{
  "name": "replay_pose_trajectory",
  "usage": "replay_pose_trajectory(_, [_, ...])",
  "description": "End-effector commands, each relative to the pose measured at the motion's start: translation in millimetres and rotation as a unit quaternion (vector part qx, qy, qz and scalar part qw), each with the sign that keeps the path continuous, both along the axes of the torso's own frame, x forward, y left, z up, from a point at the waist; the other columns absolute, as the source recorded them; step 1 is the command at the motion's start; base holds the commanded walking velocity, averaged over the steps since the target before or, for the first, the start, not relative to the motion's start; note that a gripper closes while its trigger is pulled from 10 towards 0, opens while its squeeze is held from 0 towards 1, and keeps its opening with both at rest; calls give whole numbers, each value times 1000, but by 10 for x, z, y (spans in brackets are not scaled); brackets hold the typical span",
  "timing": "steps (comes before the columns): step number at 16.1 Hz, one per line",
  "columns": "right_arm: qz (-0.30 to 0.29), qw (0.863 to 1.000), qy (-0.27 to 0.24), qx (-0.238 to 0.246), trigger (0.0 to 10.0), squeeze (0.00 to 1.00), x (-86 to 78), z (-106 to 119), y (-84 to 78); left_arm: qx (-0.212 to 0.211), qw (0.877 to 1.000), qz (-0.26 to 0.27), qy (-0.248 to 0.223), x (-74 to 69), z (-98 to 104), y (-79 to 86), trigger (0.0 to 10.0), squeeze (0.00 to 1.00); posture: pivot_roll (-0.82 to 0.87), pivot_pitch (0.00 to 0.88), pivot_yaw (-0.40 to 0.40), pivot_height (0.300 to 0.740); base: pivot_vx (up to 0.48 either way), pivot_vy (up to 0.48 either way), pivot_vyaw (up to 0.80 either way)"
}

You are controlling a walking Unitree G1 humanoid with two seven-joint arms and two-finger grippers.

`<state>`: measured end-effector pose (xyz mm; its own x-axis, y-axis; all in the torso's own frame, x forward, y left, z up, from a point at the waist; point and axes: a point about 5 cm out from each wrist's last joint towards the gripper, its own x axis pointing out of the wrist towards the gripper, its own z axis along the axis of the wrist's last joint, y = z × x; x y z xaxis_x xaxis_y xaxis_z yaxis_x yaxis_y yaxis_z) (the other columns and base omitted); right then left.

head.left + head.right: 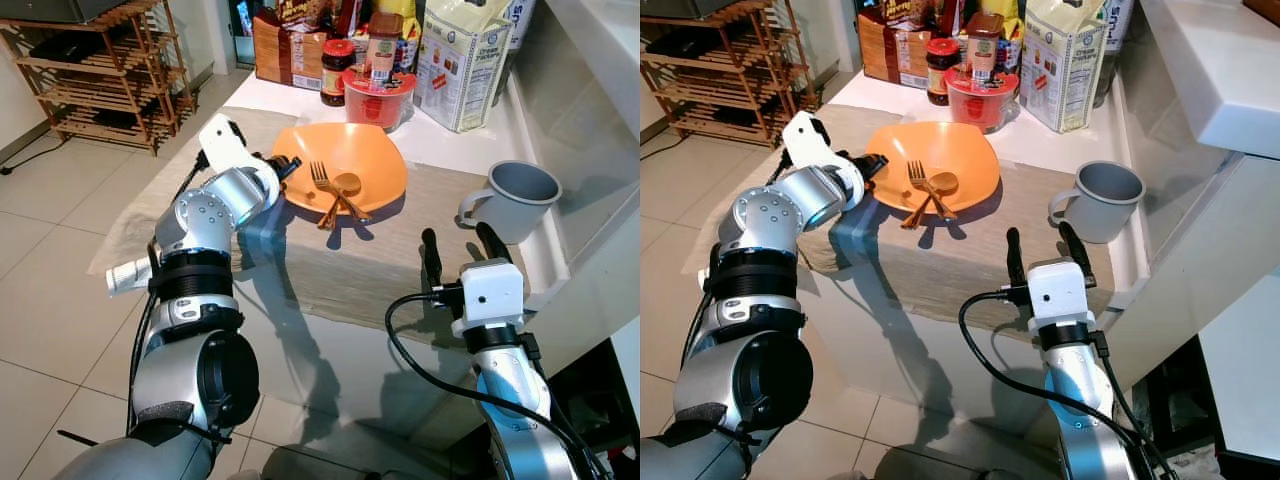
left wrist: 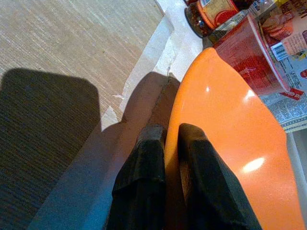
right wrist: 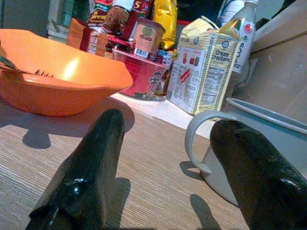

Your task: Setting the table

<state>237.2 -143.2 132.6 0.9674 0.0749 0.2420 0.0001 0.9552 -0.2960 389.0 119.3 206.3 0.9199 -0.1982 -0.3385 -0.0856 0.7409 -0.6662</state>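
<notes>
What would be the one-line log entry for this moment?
left gripper: shut on plate rim | right gripper: open, near mug | fork, spoon: in plate

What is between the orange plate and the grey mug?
Nothing stands between them. In the left eye view, bare beige mat runs from the plate to the mug. The fork and spoon lie on the plate itself.

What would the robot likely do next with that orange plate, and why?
Probably slide the orange plate a little along the placemat: the left gripper has its fingers clamped on its rim, while the right gripper waits open near the grey mug.
</notes>
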Motion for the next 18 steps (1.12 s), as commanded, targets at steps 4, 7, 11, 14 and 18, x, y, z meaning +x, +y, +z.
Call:
replay_pose_trajectory(4, [-5, 1000, -2, 2, 10000, 0, -24, 24, -10, 30, 999, 17, -26, 25, 120, 29, 0, 0, 7, 0, 27, 740, 0, 0, 0])
replay_pose_trajectory(7, [-6, 1000, -1, 2, 10000, 0, -28, 23, -6, 34, 998, 45, -28, 42, 138, 83, 0, 0, 4, 0, 32, 740, 0, 0, 0])
replay_pose_trajectory(11, [9, 1000, -5, 13, 10000, 0, -33, 74, 51, 57, 996, 54, -34, 45, 110, 105, 0, 0, 4, 0, 36, 740, 0, 0, 0])
replay_pose_trajectory(14, [25, 999, -1, 29, 10000, 0, -27, 114, 96, 68, 995, 72, -33, 110, 78, 118, 0, 0, -1, 0, 40, 740, 0, 0, 0])
replay_pose_trajectory(18, [27, 999, 6, 32, 10000, 0, -57, 95, 118, 76, 992, 87, -50, 142, 156, 89, 0, 0, -7, 0, 51, 740, 0, 0, 0])
